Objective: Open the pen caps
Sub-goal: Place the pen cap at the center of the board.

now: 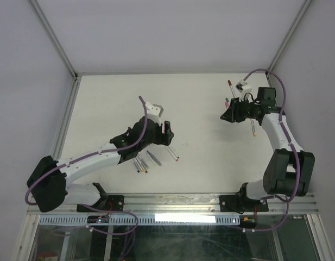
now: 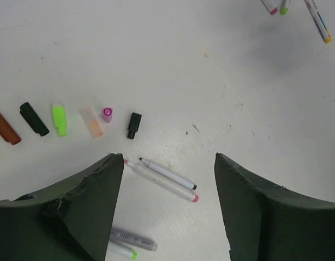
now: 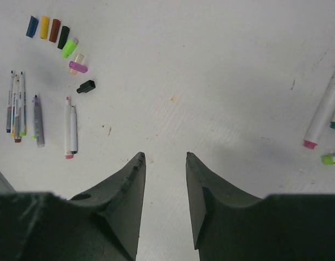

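I'd put this job past the halfway mark but not finished. Through the right wrist camera I count eight pen caps (image 3: pixel 63 37) lying loose in a curved row on the table (image 3: pixel 221 65), blue at the far end and a small black one nearest, each apart from any barrel. Just beside that row lie the stripped pens (image 3: pixel 69 128), half a dozen or so, tips bare. What I judge is left sits at the right edge of that view: a few capped pens (image 3: pixel 322 111), or so they seem, since the frame cuts them off and I can't be sure of each one. My left pincer (image 2: pixel 167 163) hangs released, jaws wide with nothing between them, above two of the bare pens. My right pincer (image 3: pixel 164 157) is likewise released and empty, over bare table between the two groups. Next I'd expect to fetch one from the right-hand group.
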You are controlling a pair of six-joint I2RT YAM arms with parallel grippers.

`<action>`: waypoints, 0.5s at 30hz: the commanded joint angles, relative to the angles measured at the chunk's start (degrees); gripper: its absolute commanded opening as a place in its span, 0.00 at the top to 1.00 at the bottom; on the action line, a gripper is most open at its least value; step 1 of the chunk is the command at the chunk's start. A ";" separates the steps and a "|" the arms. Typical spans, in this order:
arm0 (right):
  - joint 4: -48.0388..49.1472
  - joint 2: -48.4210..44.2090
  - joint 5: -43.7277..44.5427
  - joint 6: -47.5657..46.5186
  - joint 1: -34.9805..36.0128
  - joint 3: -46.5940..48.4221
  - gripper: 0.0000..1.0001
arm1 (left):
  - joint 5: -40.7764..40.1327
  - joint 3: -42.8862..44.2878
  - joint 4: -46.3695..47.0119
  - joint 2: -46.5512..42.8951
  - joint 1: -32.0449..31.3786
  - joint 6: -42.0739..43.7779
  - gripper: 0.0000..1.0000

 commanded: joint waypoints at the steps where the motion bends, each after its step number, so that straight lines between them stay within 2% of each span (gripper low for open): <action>1: -2.84 1.96 1.83 -4.06 -0.95 5.94 0.62 | 1.89 -9.75 11.77 -11.30 0.77 2.15 0.22; 4: -4.44 3.23 1.84 -4.96 -1.00 9.45 0.62 | 0.75 -15.95 15.19 -18.01 1.09 1.67 0.03; 9: -8.13 7.66 4.13 -6.99 -1.03 16.81 0.62 | 1.07 -21.60 17.33 -25.56 1.55 1.09 0.01; 15: -10.18 13.72 8.29 -8.89 -0.96 23.24 0.61 | 0.52 -23.47 17.22 -27.92 1.58 0.75 0.01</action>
